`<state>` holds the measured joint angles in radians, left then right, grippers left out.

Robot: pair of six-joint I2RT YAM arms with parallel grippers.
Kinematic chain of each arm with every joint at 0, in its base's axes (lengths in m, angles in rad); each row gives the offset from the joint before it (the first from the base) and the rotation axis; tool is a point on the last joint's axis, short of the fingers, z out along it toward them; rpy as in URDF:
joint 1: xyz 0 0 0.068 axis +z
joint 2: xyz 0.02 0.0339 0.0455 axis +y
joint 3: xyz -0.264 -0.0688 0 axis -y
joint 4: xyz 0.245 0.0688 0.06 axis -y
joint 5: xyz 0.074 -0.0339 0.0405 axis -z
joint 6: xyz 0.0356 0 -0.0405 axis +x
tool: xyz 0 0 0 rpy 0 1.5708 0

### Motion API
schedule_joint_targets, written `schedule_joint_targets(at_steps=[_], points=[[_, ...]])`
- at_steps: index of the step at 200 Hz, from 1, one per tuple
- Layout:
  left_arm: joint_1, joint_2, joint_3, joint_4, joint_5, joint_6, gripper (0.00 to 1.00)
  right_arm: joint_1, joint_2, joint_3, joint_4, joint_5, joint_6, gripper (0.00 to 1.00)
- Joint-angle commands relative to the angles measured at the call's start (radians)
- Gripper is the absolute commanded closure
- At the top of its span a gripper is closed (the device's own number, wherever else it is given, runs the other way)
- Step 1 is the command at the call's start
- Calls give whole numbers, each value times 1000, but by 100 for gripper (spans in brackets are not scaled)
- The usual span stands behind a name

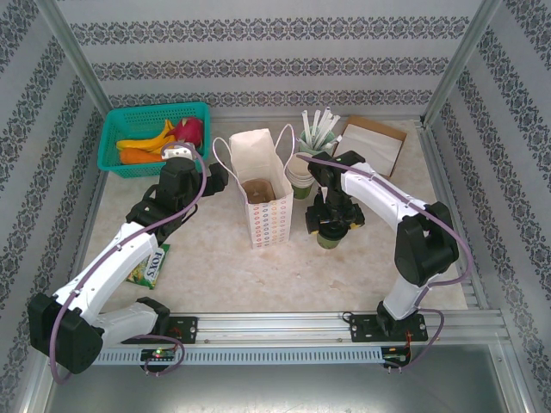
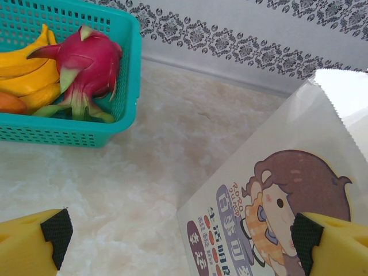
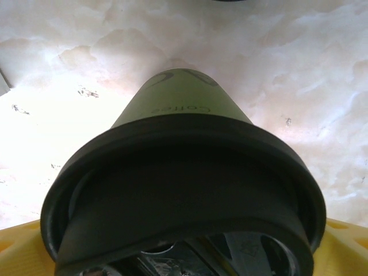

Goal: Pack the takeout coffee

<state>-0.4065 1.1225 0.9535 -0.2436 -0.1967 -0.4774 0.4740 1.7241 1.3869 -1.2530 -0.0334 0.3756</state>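
Your takeout coffee stands upright on the surface, just right of the paper bag, with the right claw spread wide either side of its black lid. The left claw is spread too, high beside the bag's printed face. Pinch the lid rather than the cup wall and it may pop off, and an unsteadied bag could fold or topple as the cup enters.

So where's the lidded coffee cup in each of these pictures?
Top external: takeout coffee right of centre, just right of the paper bag.
Right wrist: its black lid dead centre, nearest the camera.
Left wrist: faces the paper bag and teal basket.
Shared landmark: the cream marbled tabletop.
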Motion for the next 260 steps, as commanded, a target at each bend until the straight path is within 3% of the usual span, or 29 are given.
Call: schedule_joint_targets(at_steps=[1, 59, 113, 168, 209, 260], points=[[-10, 3, 13, -25, -21, 20, 0, 9, 2, 5, -7, 33, 12, 2], [-10, 2, 13, -25, -23, 21, 0, 6, -4, -11, 23, 30, 12, 7], [-10, 2, 13, -25, -24, 23, 0, 4, -11, -33, 33, 36, 11, 4], [-11, 0, 16, -28, -27, 22, 0, 3, -50, -45, 44, 58, 18, 14], [-10, 1, 33, -47, -33, 33, 0, 3, -86, -48, 11, 58, 2, 16], [67, -39, 65, -63, 25, 15, 0, 5, -160, -67, -66, 49, -19, 19]])
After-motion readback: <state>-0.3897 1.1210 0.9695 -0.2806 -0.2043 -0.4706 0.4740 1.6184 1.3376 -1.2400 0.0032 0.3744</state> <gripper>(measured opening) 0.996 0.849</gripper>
